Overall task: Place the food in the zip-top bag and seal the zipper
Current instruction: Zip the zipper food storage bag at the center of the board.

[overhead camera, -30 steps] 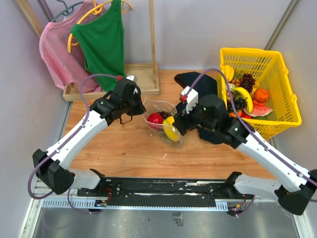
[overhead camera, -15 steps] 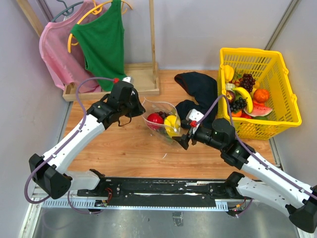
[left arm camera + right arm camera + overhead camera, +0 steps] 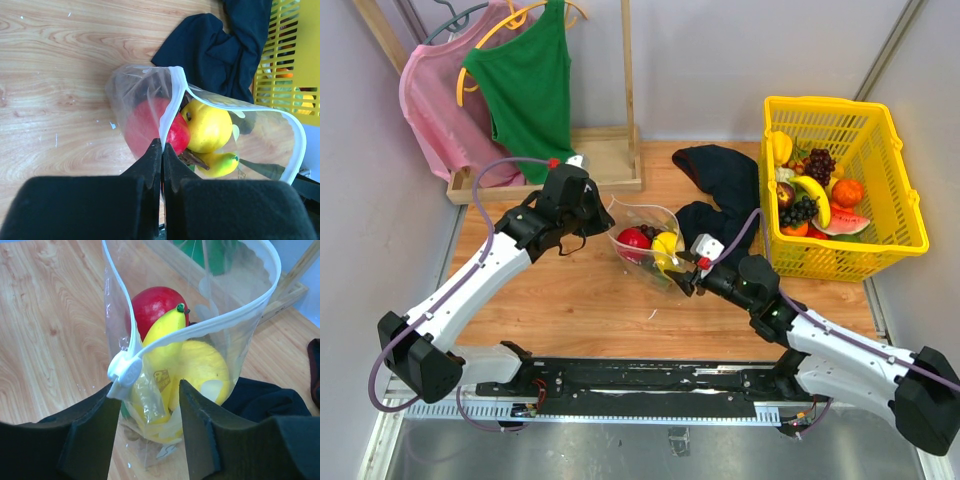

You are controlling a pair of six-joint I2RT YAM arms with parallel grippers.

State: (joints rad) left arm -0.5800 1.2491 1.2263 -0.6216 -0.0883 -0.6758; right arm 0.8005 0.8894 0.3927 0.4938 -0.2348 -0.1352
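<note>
Bag (image 3: pixel 645 240) sits mid-surface, standing with its mouth gaping wide open. Inside: a red apple (image 3: pixel 150 125), a lemon (image 3: pixel 210 127) pressed against it, and a banana (image 3: pixel 162 345) propped in front, tip up by the apple. There's something dark and twiggy low between them, too hidden to name.

Left end effector (image 3: pixel 161 150) has its jaws pinched tight on the zipper (image 3: pixel 170 105) at the bag's left rim. Right end effector (image 3: pixel 148 390) is about half open, its fingers (image 3: pixel 90 435) straddling the bag's opposite corner, where the white slider (image 3: pixel 122 372) sits on the strip. It has no grip on anything.

Over on the right, the yellow basket (image 3: pixel 820 102) is loaded: dark grapes (image 3: pixel 818 162), another banana (image 3: pixel 813 195), an orange fruit (image 3: pixel 848 191) and a watermelon slice (image 3: pixel 845 222). A dark cloth (image 3: pixel 725 180) lies crumpled between bag and basket, touching the basket's side.

The surface (image 3: pixel 570 300) is pale wood. At the back left stands a wooden rack (image 3: pixel 620 150), with a green top (image 3: pixel 525 85) and a pink one (image 3: pixel 430 100) on hangers. Plain grey walls enclose it all.
</note>
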